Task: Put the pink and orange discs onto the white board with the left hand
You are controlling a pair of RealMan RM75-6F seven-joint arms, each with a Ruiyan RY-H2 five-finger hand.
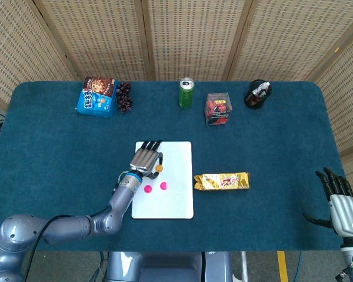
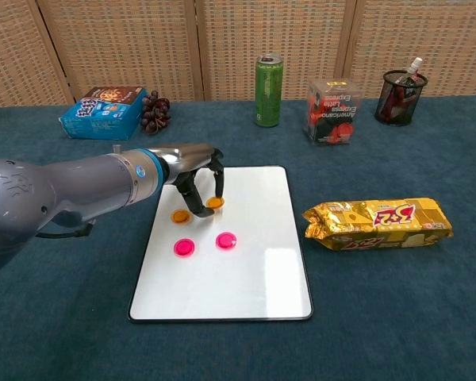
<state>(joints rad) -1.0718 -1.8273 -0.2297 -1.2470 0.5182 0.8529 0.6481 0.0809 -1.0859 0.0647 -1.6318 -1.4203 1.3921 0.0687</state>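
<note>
Left hand (image 2: 197, 176) held over the flat white rectangular board (image 2: 254, 270), fingers curled downward around a small orange disc (image 2: 215, 203).

Whether the disc is pinched or merely touched cannot be told. A second orange disc (image 2: 179, 216) lies just beside it on the board, with two pink discs (image 2: 184, 247) (image 2: 226, 240) nearer the board's middle. The right hand (image 1: 341, 197), fingers spread and empty, is seen well off the board.

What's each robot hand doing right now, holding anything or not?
Left robot hand: fingertips around an orange disc on the white board; whether it grips cannot be told.
Right robot hand: open, holding nothing.
</note>
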